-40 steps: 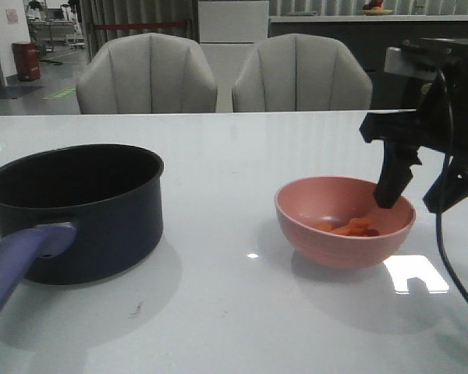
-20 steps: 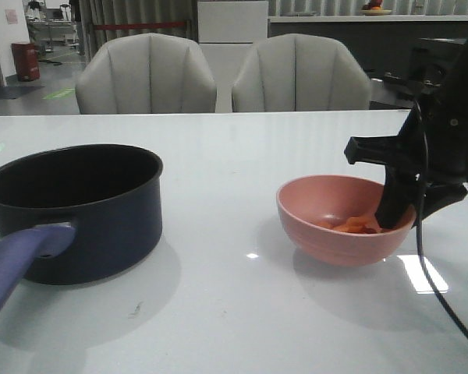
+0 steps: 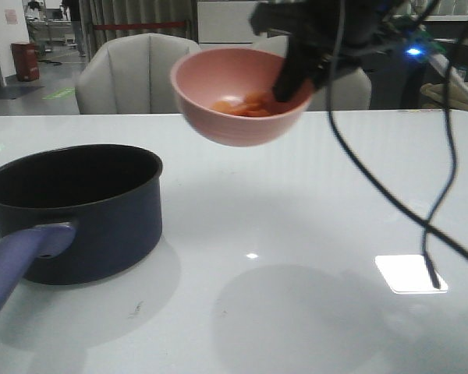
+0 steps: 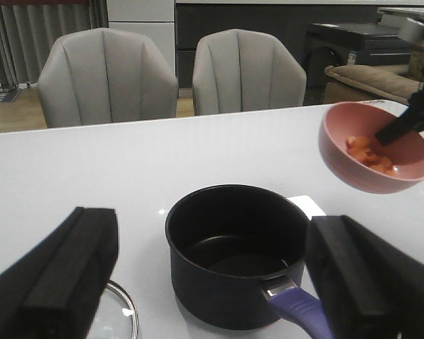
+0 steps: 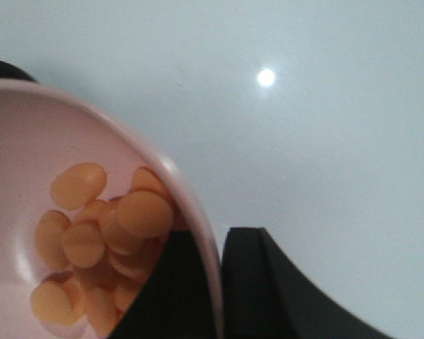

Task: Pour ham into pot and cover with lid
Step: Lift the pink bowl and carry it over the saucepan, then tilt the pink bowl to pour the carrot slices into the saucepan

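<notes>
Front view: low, level over table (image 3: 312,312), facing chairs. Left wrist view: behind open left claw (image 4: 212,275), pot (image 4: 237,251) just ahead; shares raised bowl (image 4: 377,147). Right wrist view: close, looking down claw-pinched bowl rim.

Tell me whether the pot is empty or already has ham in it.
Empty: the pot shows a bare dark bottom, and the ham sits in the lifted pink bowl.
</notes>
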You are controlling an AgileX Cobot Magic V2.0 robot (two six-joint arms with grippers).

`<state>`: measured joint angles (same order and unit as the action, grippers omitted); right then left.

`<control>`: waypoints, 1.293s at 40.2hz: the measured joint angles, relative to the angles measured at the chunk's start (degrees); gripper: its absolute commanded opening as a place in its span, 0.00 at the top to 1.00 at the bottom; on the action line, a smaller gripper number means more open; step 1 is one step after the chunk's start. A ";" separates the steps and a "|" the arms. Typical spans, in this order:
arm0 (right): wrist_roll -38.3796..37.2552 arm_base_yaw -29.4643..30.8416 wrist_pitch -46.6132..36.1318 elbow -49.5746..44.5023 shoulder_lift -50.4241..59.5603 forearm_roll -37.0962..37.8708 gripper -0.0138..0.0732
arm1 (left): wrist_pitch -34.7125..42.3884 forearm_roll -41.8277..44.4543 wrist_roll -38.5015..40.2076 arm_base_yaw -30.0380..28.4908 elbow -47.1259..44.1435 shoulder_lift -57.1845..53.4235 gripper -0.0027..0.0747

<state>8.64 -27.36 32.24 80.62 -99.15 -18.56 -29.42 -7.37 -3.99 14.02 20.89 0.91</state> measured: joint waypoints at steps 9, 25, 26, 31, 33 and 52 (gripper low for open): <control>4.78 -9.95 -16.45 0.22 -0.87 0.00 0.68 | 0.00 0.00 0.00 0.00 0.00 0.00 0.21; 17.23 -17.16 -61.06 -8.42 -8.38 1.69 0.68 | 0.00 0.00 0.00 0.00 0.00 0.00 0.21; 17.97 -17.30 -63.65 -8.93 -9.08 2.05 0.68 | 0.00 0.00 0.00 0.00 0.00 0.00 0.21; 22.50 -17.76 -71.35 -9.81 -11.97 6.10 0.68 | 0.00 0.00 0.00 0.00 0.00 0.00 0.21; 25.04 -18.03 -73.86 -10.01 -13.01 7.80 0.68 | 0.00 0.00 0.00 0.00 0.00 0.00 0.21; 55.87 -20.92 -96.21 -10.72 -20.18 11.34 0.68 | 0.00 0.00 0.00 0.00 0.00 0.00 0.21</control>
<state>64.52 -48.28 -63.96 69.89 -119.33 -7.23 -29.42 -7.37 -3.99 14.02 20.89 0.91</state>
